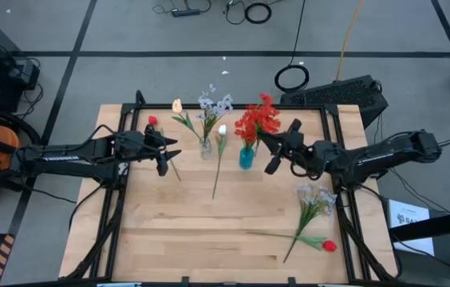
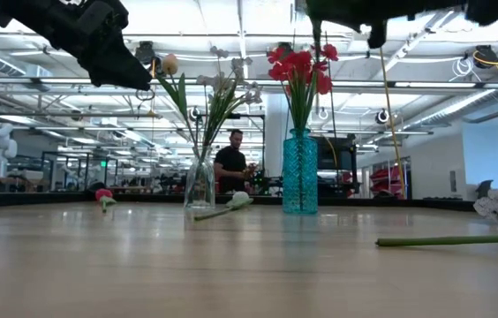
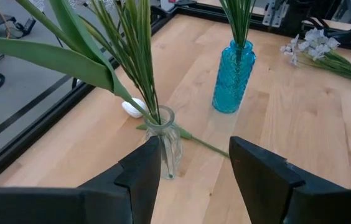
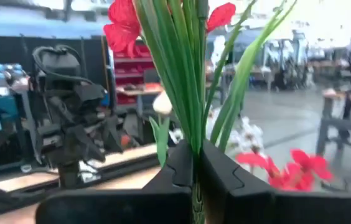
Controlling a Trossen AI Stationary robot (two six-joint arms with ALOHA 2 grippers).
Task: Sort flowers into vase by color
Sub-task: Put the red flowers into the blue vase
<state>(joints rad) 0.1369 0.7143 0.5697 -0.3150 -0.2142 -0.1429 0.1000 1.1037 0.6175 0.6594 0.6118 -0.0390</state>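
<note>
Near the table's front right corner lie two loose flowers: a pale spray [image 1: 314,199] and a red bud [image 1: 329,246] on a long stem. Another white-tipped stem [image 1: 219,155] lies at mid-table, and a small red bud [image 1: 152,121] sits toward the far left edge. By the far edge stand a clear vase [image 1: 205,147] holding pale flowers and a cream tulip, and just to its right a blue vase [image 1: 246,156] holding red blossoms [image 1: 258,118].

The right gripper [image 4: 195,163] is pinched tight on a bundle of green stems [image 4: 185,74] directly over the blue vase. The left gripper [image 3: 191,165] stands partly open and empty beside the clear vase.

Risk, as I judge it: the clamped stems may knock the blue vase over if the arm lowers or swings them off line, and the left fingers sit close enough to nudge the clear vase.
</note>
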